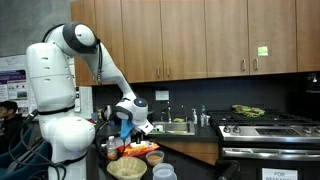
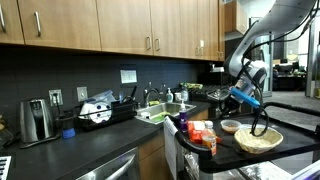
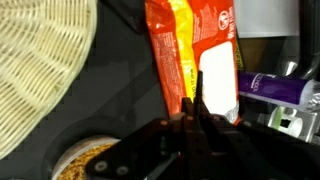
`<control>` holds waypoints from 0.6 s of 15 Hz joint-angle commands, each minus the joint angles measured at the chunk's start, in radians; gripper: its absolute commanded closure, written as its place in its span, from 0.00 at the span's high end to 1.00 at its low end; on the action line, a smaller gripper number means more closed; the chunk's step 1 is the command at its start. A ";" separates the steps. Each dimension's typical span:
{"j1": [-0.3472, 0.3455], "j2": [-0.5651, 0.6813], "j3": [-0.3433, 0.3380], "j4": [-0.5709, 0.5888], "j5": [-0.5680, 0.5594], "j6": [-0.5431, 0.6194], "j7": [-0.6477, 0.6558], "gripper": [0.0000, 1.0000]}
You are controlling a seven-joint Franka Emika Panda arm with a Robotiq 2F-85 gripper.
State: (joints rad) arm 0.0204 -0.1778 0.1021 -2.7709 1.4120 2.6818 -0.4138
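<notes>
Tool (image 3: 196, 120) pressed together, nothing seen between its tips, we noted. Orange snack bag (image 3: 182, 50) lay on the tabletop (image 3: 120, 105) just ahead of those tips, long axis running straight away from them; woven basket (image 3: 40, 70) beside it

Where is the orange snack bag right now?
In the wrist view, the orange snack bag sits on the counter right of the woven basket, beneath the shut claw.
</notes>
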 commanded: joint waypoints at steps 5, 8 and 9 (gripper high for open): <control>0.000 -0.012 -0.010 -0.002 0.165 -0.162 -0.070 0.01; 0.004 0.009 -0.022 -0.002 0.211 -0.204 -0.056 0.01; 0.002 0.016 -0.023 -0.002 0.219 -0.214 -0.046 0.01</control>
State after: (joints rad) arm 0.0203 -0.1798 0.0953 -2.7732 1.5868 2.5071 -0.4606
